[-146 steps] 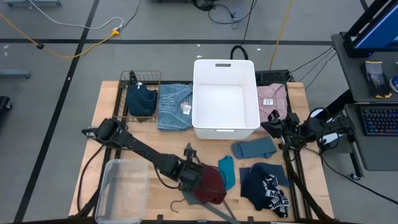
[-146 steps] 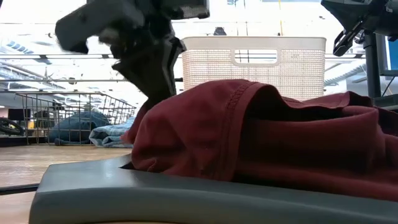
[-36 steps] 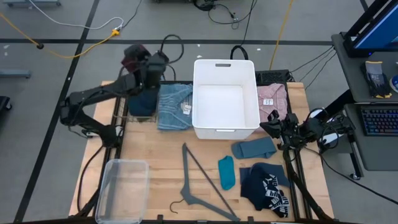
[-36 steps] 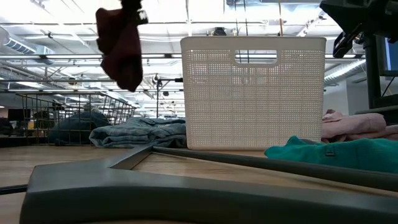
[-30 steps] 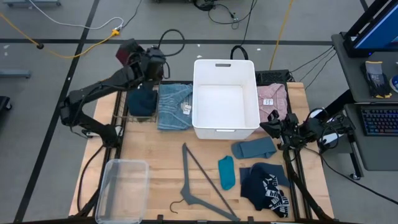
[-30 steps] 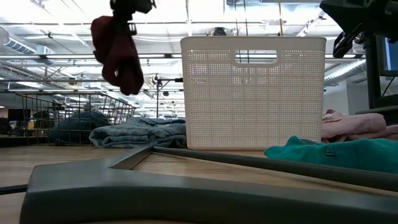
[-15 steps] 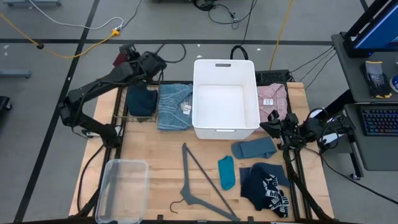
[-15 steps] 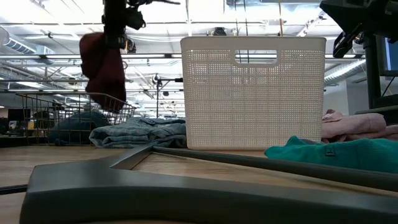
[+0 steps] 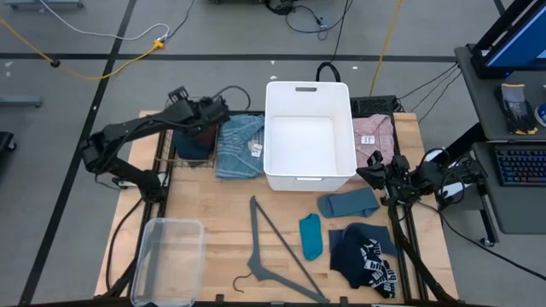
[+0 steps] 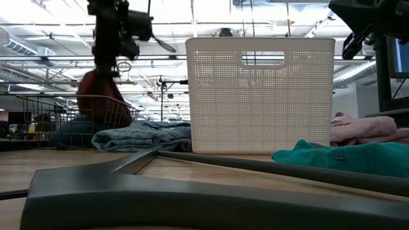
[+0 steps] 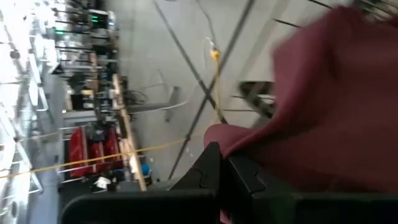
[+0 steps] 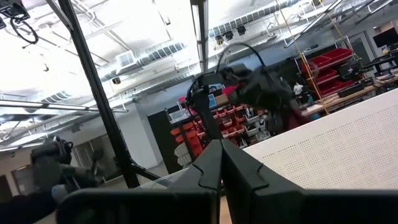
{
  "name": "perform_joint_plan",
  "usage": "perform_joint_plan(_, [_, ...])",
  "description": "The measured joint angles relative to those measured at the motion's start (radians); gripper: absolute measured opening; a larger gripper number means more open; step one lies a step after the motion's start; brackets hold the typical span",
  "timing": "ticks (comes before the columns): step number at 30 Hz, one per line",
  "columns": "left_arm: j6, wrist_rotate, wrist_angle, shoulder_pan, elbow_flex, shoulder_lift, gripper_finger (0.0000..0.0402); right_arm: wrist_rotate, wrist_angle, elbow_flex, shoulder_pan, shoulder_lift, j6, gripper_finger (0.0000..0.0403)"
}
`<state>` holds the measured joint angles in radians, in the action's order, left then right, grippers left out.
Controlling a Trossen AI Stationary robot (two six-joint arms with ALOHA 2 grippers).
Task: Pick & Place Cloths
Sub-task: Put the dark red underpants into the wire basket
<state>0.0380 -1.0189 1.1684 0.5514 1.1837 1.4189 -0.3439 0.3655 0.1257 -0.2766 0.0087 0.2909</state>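
Maroon cloth [image 9: 205,134] hangs from the left gripper [image 9: 207,119], whose fingers are clamped tight on it above the wire basket [image 9: 189,106] at the table's [image 9: 222,213] far-left corner, where a navy garment [image 9: 189,145] lies. Beside the white bin [image 9: 309,132], the right gripper [image 9: 373,175] waits at the table's right edge, fingers closed on nothing.
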Motion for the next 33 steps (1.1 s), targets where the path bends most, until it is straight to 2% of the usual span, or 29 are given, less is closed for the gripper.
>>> perform_joint_plan(5, [0.027, 0.06, -0.113, 0.013, -0.117, 0.0, 0.0, 0.0, 0.0, 0.0, 0.0, 0.0, 0.0, 0.0004])
perform_joint_plan(10, [0.084, 0.223, -0.264, 0.069, -0.197, 0.0, 0.0, 0.0, 0.001, 0.0, 0.0, 0.0, 0.0, 0.0004])
perform_joint_plan(16, [0.137, 0.418, -0.388, 0.128, -0.225, 0.0, 0.0007, 0.0, 0.004, 0.0, 0.0, 0.0, 0.01, 0.0004])
perform_joint_plan(21, [0.132, 0.501, -0.418, 0.159, -0.225, 0.0, 0.0021, 0.0, 0.005, 0.0, 0.0, 0.0, 0.011, 0.0004])
perform_joint_plan(26, [0.104, 0.524, -0.416, 0.167, -0.226, 0.0, 0.0053, 0.0, 0.005, 0.0, 0.0, 0.0, 0.011, 0.0004])
perform_joint_plan(33, [0.063, 0.525, -0.408, 0.167, -0.226, -0.004, 0.0137, 0.0, 0.005, 0.0, 0.0, 0.0, 0.011, 0.0004])
